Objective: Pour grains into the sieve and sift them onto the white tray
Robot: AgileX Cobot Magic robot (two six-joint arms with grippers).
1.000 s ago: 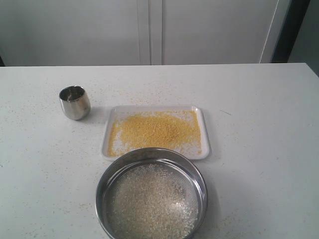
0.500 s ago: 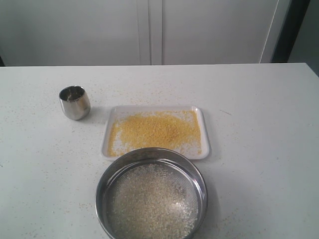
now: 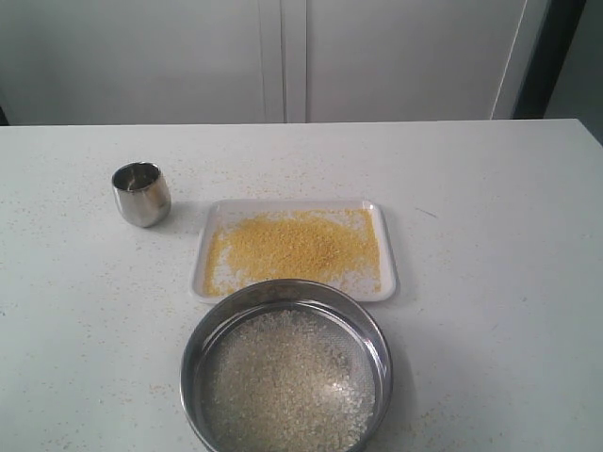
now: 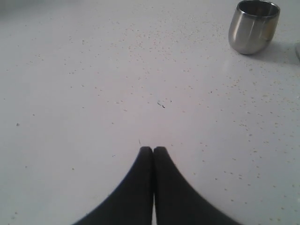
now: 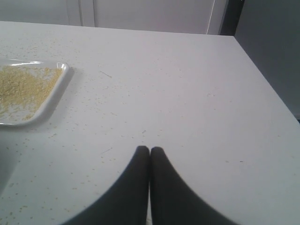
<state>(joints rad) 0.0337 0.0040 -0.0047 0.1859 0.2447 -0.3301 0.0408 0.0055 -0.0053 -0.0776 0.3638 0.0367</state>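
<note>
The steel sieve (image 3: 202,345) sits on the table at the front, holding pale whitish rice-like grains (image 3: 287,381) on its mesh. Just behind it lies the white tray (image 3: 388,273) with golden-yellow granules (image 3: 297,245) spread over it; part of the tray (image 5: 51,101) also shows in the right wrist view. Neither arm appears in the exterior view. My left gripper (image 4: 153,149) is shut with nothing between its black fingers, hovering over bare table. My right gripper (image 5: 150,149) is shut too, empty, to the right of the tray.
A small rounded steel cup (image 3: 141,194) stands upright left of the tray, also seen as the cup (image 4: 253,26) in the left wrist view. Stray grains speckle the white table (image 3: 490,207). The table's right edge (image 5: 265,89) drops off beside a dark wall.
</note>
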